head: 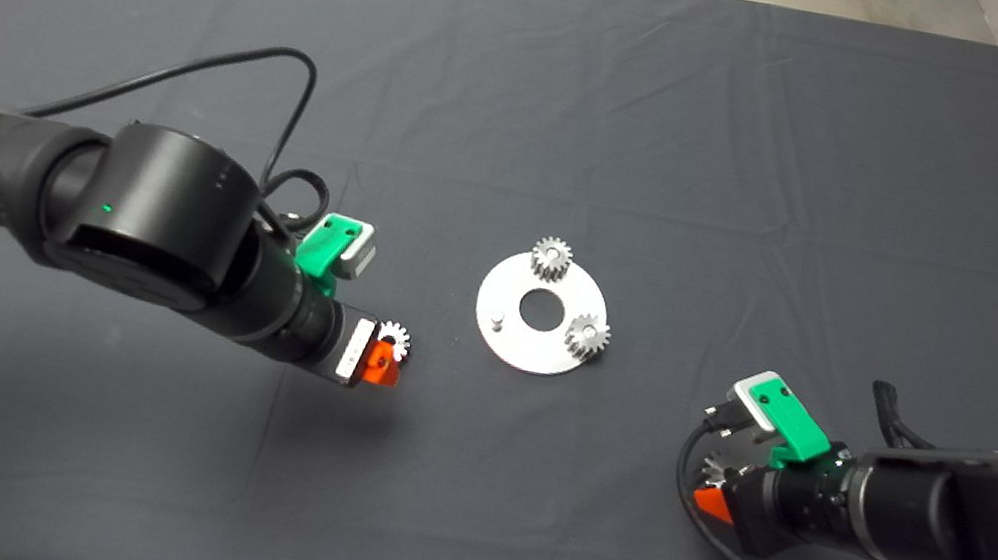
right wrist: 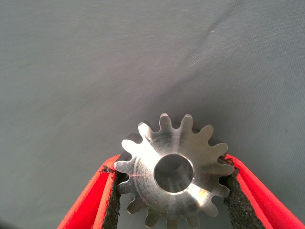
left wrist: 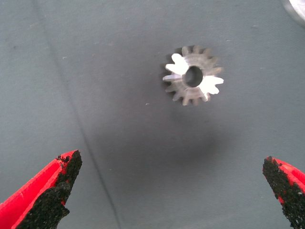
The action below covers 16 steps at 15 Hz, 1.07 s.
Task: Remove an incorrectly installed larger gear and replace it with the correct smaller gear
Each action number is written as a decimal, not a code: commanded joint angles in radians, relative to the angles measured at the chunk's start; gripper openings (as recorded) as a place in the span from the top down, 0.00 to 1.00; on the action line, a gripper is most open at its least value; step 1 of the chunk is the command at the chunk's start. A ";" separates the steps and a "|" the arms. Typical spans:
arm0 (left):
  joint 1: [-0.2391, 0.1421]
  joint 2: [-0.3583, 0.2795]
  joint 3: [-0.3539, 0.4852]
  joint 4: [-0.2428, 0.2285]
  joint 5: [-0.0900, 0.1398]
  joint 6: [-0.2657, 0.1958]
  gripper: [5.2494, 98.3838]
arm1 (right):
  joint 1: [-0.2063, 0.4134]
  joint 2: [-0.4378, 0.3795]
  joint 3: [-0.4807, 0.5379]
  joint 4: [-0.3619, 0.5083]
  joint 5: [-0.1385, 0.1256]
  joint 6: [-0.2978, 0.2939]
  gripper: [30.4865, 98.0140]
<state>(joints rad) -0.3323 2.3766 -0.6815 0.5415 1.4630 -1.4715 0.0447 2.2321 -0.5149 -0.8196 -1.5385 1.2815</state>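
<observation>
Larger gear (right wrist: 174, 171) between right fingers (right wrist: 236, 188)

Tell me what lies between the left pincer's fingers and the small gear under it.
Only bare mat. In the left wrist view the left pincer is open above the small gear, its fingers apart and touching nothing.

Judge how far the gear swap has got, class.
Done: the larger gear is off the plate, clamped in the right gripper. In hand: the left gripper, jaws open, hovers over the smaller gear lying on the mat. Left: fit it on the bare peg.
</observation>
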 commanded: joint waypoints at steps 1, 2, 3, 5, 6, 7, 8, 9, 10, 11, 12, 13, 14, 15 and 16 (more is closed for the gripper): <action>-0.013 -0.001 -0.025 0.028 0.007 0.011 0.01 | 0.011 0.021 -0.066 -0.059 -0.025 -0.017 0.73; -0.013 0.000 -0.032 0.028 0.005 0.011 0.01 | 0.006 0.030 -0.095 -0.059 -0.023 -0.017 0.73; -0.013 0.002 -0.035 0.028 0.005 0.011 0.01 | 0.001 0.042 -0.132 -0.059 -0.023 -0.022 0.73; -0.013 0.003 -0.041 0.028 0.004 0.011 0.01 | -0.006 0.047 -0.152 -0.061 -0.022 -0.033 0.73; -0.013 0.004 -0.041 0.029 0.004 0.011 0.01 | -0.006 0.047 -0.152 -0.061 -0.023 -0.033 0.73; -0.013 0.004 -0.039 0.028 0.004 0.011 0.01 | -0.006 0.045 -0.152 -0.060 -0.023 -0.032 0.73; -0.013 0.002 -0.041 0.028 0.004 0.011 0.01 | -0.006 0.045 -0.150 -0.059 -0.023 -0.033 0.73; -0.013 0.003 -0.041 0.028 0.004 0.011 0.01 | -0.005 0.045 -0.146 -0.059 -0.023 -0.031 0.72; -0.013 0.004 -0.041 0.029 0.003 0.012 0.01 | -0.004 0.042 -0.138 -0.058 -0.023 -0.031 0.72; -0.013 0.004 -0.041 0.028 0.002 0.011 0.01 | 0.003 0.033 -0.108 -0.058 -0.025 -0.031 0.71; -0.013 0.004 -0.038 0.028 0.002 0.011 0.01 | 0.014 0.014 -0.057 -0.053 -0.030 -0.026 0.71; -0.013 0.003 -0.036 0.028 0.000 0.011 0.01 | 0.047 -0.009 -0.026 -0.049 -0.032 -0.021 0.67; -0.013 0.003 -0.036 0.028 0.000 0.011 0.01 | 0.083 -0.032 -0.004 -0.044 -0.032 -0.016 0.66; -0.013 0.004 -0.036 0.028 -0.001 0.011 0.01 | 0.095 -0.044 0.009 -0.036 -0.032 -0.014 0.66; -0.013 0.003 -0.036 0.028 -0.001 0.011 0.01 | 0.101 -0.063 0.017 -0.026 -0.032 -0.014 0.63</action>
<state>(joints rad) -0.3322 2.3800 -0.7206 0.5581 1.4628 -1.4649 0.0718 2.2305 -0.5522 -0.8470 -1.5289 1.2546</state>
